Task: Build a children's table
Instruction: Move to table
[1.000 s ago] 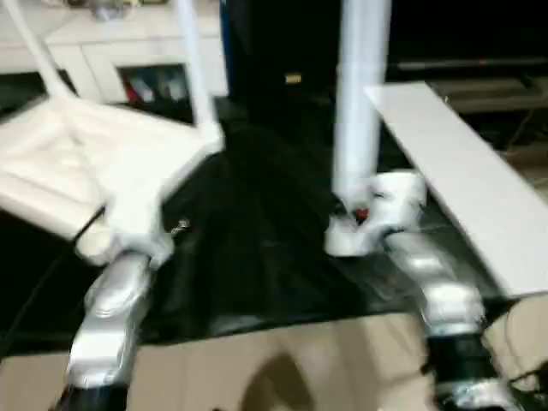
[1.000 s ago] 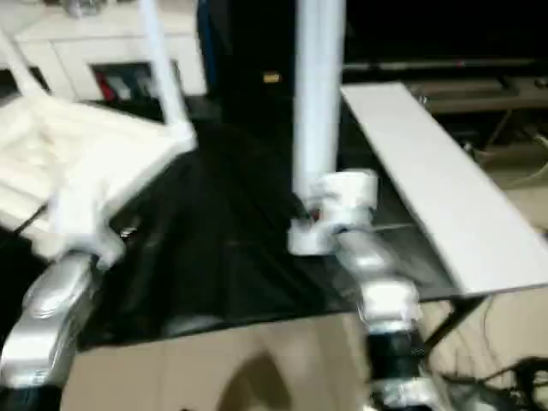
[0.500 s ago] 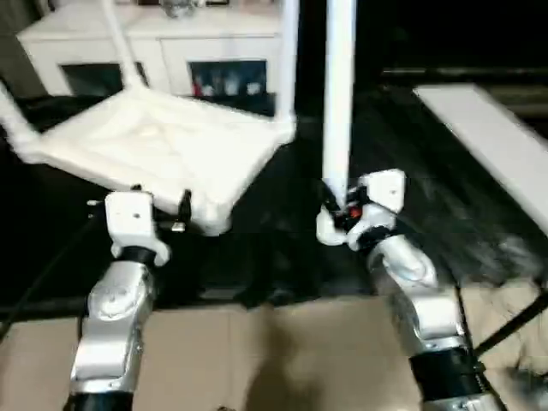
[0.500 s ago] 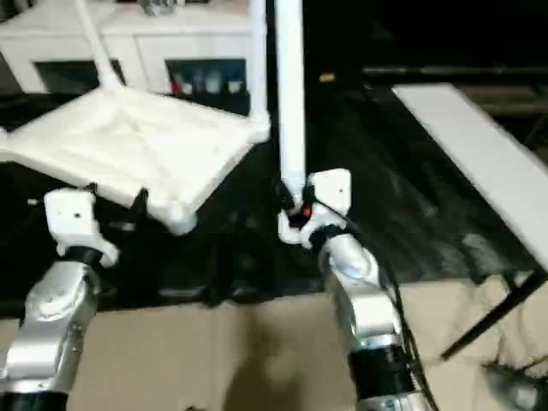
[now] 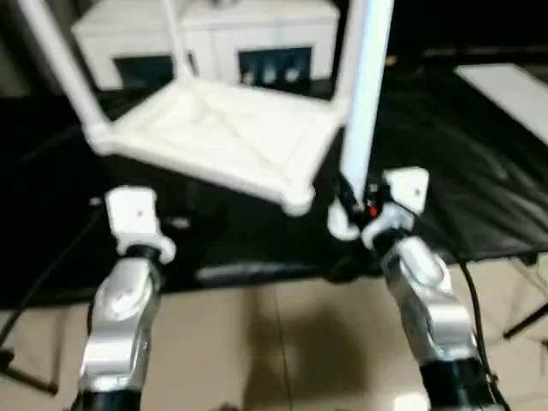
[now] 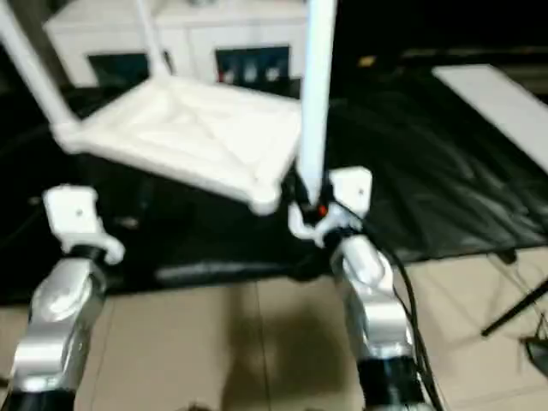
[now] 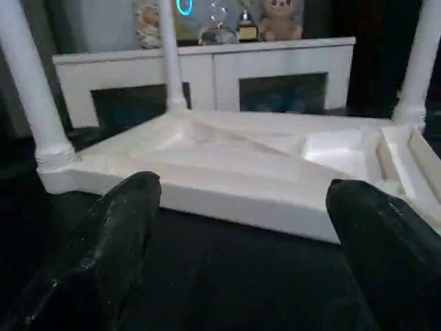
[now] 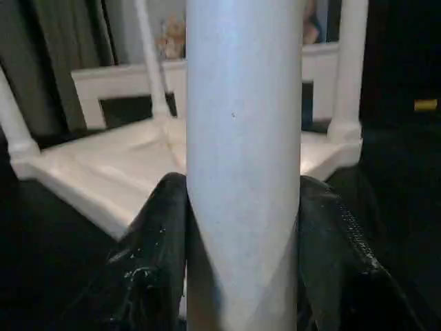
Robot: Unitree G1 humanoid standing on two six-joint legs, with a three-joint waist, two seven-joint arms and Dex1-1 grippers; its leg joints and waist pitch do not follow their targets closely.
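Three tapered legs already stand up from the upturned white plastic ribbed tabletop before me, so with my right pincer pinching the fourth white round leg upright and my left pincer spread empty, I judge it must reach the bare near corner socket.

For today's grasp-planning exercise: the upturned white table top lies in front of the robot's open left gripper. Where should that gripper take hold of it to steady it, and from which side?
Grip the table top by its near rim, coming in level from the robot's side. The rim is a straight, thin, upright wall facing the left gripper, whose fingers stand open wide enough to straddle it. The nearest corner is probably best kept clear for the loose leg in the right gripper.
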